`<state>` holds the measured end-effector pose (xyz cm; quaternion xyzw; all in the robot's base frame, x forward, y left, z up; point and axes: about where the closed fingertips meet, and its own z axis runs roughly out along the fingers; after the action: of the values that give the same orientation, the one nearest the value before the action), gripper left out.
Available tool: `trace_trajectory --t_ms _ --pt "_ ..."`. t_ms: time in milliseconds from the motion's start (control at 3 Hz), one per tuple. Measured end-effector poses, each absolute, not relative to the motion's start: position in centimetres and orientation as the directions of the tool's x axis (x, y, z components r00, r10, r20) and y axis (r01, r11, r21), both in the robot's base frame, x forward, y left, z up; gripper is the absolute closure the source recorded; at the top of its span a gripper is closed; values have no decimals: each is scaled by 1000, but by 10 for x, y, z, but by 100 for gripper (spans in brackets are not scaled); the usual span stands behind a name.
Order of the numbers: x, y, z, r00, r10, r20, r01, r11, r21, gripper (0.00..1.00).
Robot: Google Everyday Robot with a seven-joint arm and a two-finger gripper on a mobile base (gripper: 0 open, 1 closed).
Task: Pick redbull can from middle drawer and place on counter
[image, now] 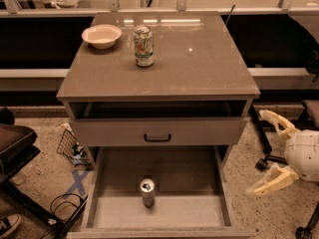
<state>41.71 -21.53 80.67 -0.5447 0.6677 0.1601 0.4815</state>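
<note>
The redbull can [147, 192], slim and silvery with a shiny top, stands upright on the floor of the pulled-out middle drawer [199, 173], near its front centre. The counter [199, 63] is the glossy grey-brown top of the cabinet. My gripper [266, 151] is at the right, beside the cabinet and outside the drawer, with its two cream fingers [273, 119] spread wide apart, open and empty. It is well to the right of the can and level with the drawer.
A wider green-and-white can [143, 46] and a cream bowl [101, 35] stand on the counter's back left. A drawer front with a black handle [157, 137] sits above the open drawer. A wire basket [70, 148], cables and a chair base lie on the floor at the left.
</note>
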Motion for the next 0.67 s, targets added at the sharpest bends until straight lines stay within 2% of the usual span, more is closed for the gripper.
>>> trace_trajectory --t_ms 333,667 --pt "421 -212 805 52 -588 -807 -886 346 -310 0" --pt "430 -190 764 49 -586 -808 -907 312 -282 0"
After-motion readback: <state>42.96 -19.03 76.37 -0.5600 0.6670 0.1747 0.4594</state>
